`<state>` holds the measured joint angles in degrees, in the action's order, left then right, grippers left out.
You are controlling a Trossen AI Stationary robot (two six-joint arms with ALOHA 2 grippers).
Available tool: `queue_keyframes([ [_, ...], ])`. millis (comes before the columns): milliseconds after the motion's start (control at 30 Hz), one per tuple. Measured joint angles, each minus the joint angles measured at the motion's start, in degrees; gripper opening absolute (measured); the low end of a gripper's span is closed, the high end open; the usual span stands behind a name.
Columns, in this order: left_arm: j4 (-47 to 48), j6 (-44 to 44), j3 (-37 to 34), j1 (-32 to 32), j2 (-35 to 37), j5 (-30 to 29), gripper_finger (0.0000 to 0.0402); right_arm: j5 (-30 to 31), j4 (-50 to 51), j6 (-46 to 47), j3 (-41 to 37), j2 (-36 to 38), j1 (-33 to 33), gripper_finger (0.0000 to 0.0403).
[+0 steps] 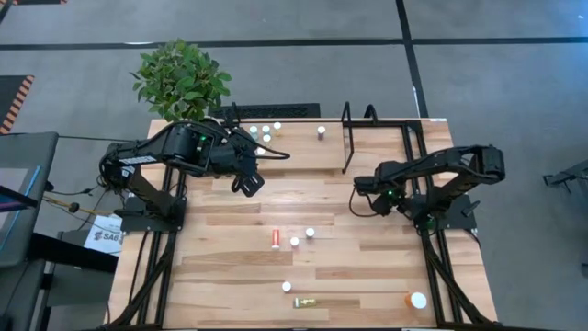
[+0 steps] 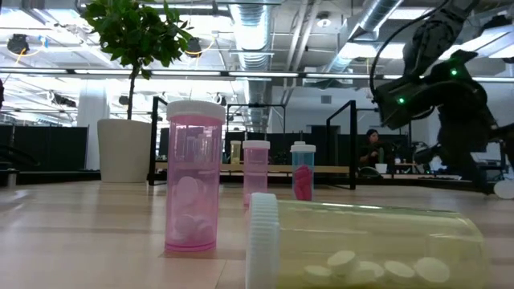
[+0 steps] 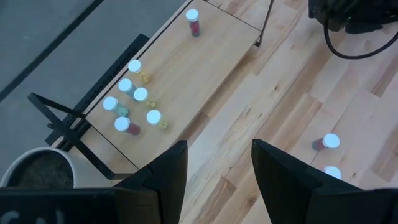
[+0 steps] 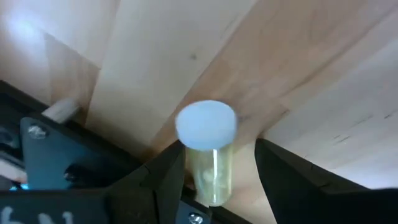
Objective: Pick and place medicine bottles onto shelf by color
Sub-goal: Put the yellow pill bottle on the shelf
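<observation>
Tabletop [image 4: 186,37], yellow bottle [image 4: 208,155] between fingers [image 4: 168,180]

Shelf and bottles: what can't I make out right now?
- High view: bottles on the shelf too small; body colours unreadable.
- Low view: lying yellow bottle blocks the table behind, cut off by the bottom edge.
- Right wrist view: capped yellow bottle's lower end hidden by right pincer.

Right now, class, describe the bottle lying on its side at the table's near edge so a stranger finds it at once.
Start at the plank table and go to its near edge, opposite the shelf. There a yellow bottle lies on its side; the white-capped bottle beside it stands upright.
</observation>
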<state>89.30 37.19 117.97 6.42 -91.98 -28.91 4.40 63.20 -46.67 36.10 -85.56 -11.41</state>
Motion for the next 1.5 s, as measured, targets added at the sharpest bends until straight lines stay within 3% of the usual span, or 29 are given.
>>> queue_keyframes([
  [300,0.00,0.02,0.00,-0.02,0.00,0.02,0.0167,0.54,-7.33,3.88,0.05,0.02,3.90,0.0209],
  [733,-0.02,1.60,0.00,-0.02,0.00,0.20,0.0167,0.34,-9.80,8.03,1.66,0.03,5.81,0.0120],
  [1000,-0.02,1.62,0.00,-0.01,0.00,0.23,0.0167,-0.30,-10.48,12.05,2.56,0.81,5.81,0.0122],
  [1500,-0.14,3.10,-0.03,0.01,0.00,-1.20,0.0167,-0.37,-22.45,24.24,16.51,12.61,5.74,0.0122],
])
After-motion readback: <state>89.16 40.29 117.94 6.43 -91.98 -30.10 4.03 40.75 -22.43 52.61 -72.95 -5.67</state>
